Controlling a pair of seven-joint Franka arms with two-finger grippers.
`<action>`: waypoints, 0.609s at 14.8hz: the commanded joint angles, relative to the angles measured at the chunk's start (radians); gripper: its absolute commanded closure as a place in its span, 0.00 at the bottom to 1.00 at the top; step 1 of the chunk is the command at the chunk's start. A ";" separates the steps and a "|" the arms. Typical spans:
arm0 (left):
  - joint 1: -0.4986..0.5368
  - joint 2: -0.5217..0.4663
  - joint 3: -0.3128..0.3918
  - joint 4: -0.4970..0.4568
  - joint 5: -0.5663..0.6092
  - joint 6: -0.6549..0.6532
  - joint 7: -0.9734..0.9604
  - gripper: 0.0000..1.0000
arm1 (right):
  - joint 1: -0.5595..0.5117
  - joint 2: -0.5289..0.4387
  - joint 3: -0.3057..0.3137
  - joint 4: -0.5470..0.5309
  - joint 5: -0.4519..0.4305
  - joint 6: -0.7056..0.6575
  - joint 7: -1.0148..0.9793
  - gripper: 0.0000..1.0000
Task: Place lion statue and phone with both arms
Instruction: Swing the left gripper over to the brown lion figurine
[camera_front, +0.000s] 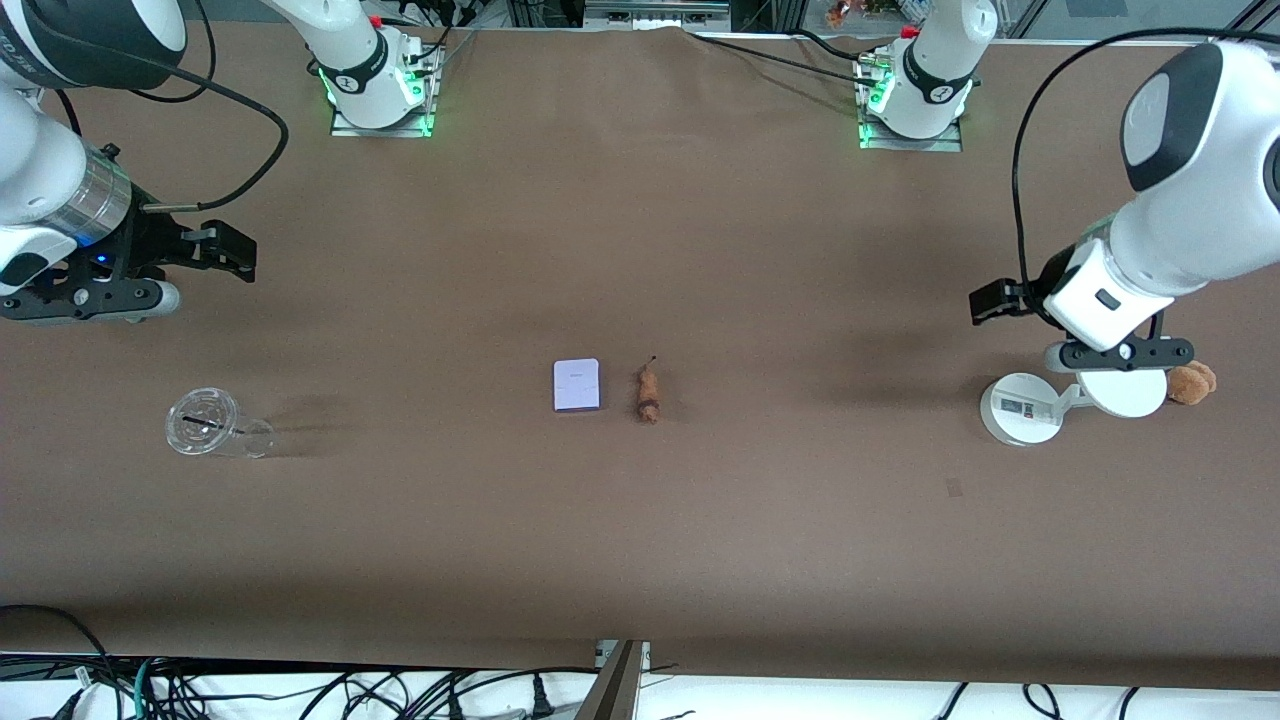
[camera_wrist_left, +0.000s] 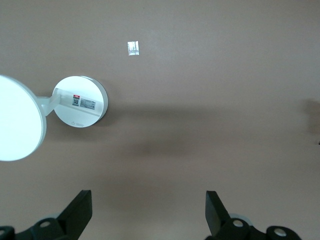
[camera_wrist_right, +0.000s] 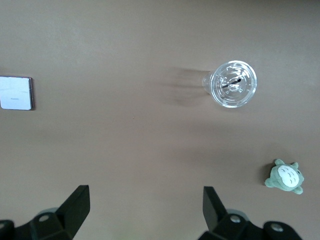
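Observation:
The phone (camera_front: 577, 385), a flat pale lavender-white rectangle, lies at the table's middle. The lion statue (camera_front: 648, 394), a tiny orange-brown figurine with a dark band, lies right beside it, toward the left arm's end. Neither gripper touches them. My left gripper (camera_front: 990, 303) is open and empty over bare table at the left arm's end, beside the white stand; its open fingers show in the left wrist view (camera_wrist_left: 149, 210). My right gripper (camera_front: 235, 252) is open and empty over the right arm's end (camera_wrist_right: 145, 207). The right wrist view shows the phone (camera_wrist_right: 16, 93).
A white stand with two round discs (camera_front: 1020, 408) and a fuzzy tan plush (camera_front: 1191, 382) sit under the left arm; the stand shows in the left wrist view (camera_wrist_left: 80, 101). A clear lidded cup (camera_front: 205, 424) lies near the right gripper. A small grey-green plush (camera_wrist_right: 285, 176) shows in the right wrist view.

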 joint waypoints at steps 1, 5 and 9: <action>0.003 0.034 -0.009 0.038 -0.147 -0.018 0.020 0.00 | -0.002 -0.006 0.001 0.008 0.002 -0.005 0.005 0.00; -0.112 0.070 -0.029 0.038 -0.154 0.069 -0.196 0.00 | -0.004 -0.006 0.001 0.008 0.015 -0.007 0.007 0.00; -0.287 0.174 -0.027 0.035 -0.113 0.234 -0.484 0.00 | -0.004 -0.006 0.001 0.008 0.015 -0.007 0.007 0.00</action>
